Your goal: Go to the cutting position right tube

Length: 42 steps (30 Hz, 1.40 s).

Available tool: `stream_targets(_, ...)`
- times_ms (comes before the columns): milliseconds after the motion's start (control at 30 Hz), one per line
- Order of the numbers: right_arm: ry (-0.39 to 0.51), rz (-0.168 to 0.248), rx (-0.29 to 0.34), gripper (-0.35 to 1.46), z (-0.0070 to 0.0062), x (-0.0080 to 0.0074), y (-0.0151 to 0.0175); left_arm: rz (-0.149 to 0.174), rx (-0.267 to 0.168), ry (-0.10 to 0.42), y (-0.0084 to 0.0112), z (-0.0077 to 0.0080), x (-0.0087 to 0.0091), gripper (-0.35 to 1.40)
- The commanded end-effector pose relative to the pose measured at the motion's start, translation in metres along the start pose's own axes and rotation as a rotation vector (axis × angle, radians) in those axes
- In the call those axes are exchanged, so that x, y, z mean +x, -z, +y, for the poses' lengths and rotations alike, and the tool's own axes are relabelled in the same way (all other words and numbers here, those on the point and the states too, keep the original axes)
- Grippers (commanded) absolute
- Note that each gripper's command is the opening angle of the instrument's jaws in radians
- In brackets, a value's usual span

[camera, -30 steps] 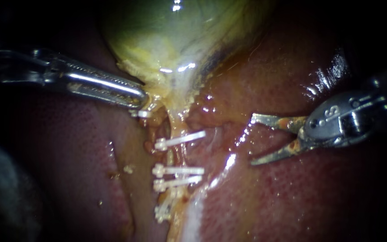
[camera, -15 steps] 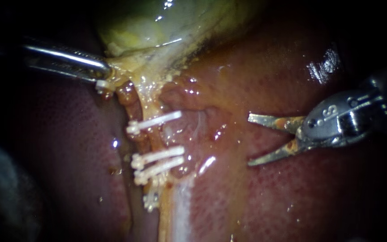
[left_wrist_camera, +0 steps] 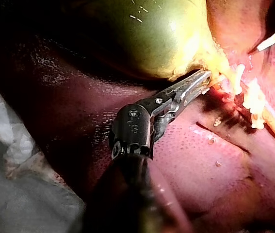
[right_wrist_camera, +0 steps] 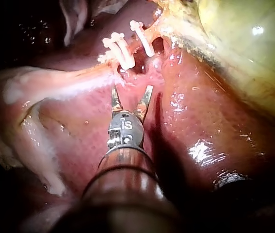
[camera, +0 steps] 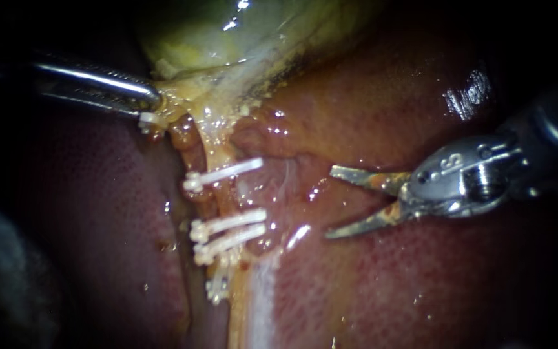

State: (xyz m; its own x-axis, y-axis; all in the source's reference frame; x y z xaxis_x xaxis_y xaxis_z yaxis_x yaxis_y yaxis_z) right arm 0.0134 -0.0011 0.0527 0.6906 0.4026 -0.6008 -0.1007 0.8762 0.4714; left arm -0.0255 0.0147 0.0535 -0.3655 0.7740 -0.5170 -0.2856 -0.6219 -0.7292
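Left instrument (camera: 153,102) clamped tight, right instrument's (camera: 329,202) tip spread apart.

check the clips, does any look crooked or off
The lowest clip lies tilted, nearly along the tube, while the three clips above cross it. The right instrument has orange stains on its open blades.

The greenish gallbladder (camera: 227,39) lies against the glistening red liver (camera: 421,291).

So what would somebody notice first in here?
The white clips stand out first, bright across the tube in the middle of the endoscope view. Right of them the right tool points at them with jaws open, over the red liver. Up top, the left tool grips the edge of the yellow-green gallbladder.
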Motion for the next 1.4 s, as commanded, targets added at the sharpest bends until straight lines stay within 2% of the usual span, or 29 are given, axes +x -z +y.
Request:
stream_targets(33, -0.009, 0.007, 0.009, 1.40, 0.0000, 0.0001, -0.0003, 0.000, 0.001, -0.003, 0.0001, 0.0000, 0.0001, -0.35)
stream_targets(167, -0.034, 0.041, 0.025, 1.38, 0.0001, 0.0004, -0.0017, 0.000, 0.001, -0.003, 0.0000, 0.0000, 0.0001, -0.35)
stream_targets(400, -0.078, 0.065, 0.069, 1.38, 0.0004, 0.0002, -0.0046, 0.001, 0.002, -0.003, -0.0001, 0.0000, 0.0000, -0.35)
stream_targets(533, -0.114, 0.123, 0.102, 1.38, 0.0007, 0.0003, -0.0059, 0.001, 0.002, -0.003, -0.0001, 0.0001, 0.0000, -0.35)
stream_targets(733, -0.153, 0.174, 0.161, 1.40, 0.0013, 0.0005, -0.0066, 0.001, 0.003, -0.003, -0.0002, 0.0001, 0.0000, -0.35)
stream_targets(967, -0.174, 0.224, 0.237, 1.40, 0.0012, 0.0011, -0.0074, 0.001, 0.004, -0.004, -0.0003, 0.0001, -0.0001, -0.35)
stream_targets(1233, -0.169, 0.228, 0.279, 1.38, 0.0009, 0.0018, -0.0091, 0.001, 0.004, -0.004, -0.0003, 0.0001, -0.0001, -0.35)
stream_targets(1400, -0.163, 0.245, 0.294, 1.38, 0.0009, 0.0020, -0.0099, 0.001, 0.004, -0.004, -0.0003, 0.0001, -0.0001, -0.35)
